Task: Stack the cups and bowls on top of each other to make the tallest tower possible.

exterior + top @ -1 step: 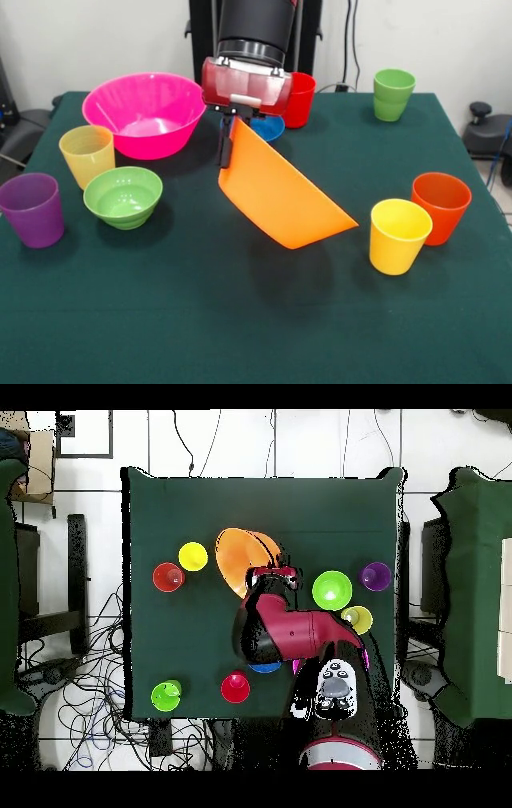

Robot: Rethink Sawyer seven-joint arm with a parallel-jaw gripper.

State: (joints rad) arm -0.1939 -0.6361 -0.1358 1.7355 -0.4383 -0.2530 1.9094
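Nearest: bright yellow cup (398, 235), upright, touching or just beside orange-red cup (441, 206). Gripper (228, 142): clamped on rim of orange bowl (282, 197), held clear of green table (240, 320) near centre. Bowl tipped on edge, gripped rim uppermost, long axis slanting down toward yellow cup. Pink bowl (146, 112), light green bowl (123, 196), pale yellow cup (86, 154), purple cup (33, 209) grouped at opposite side.
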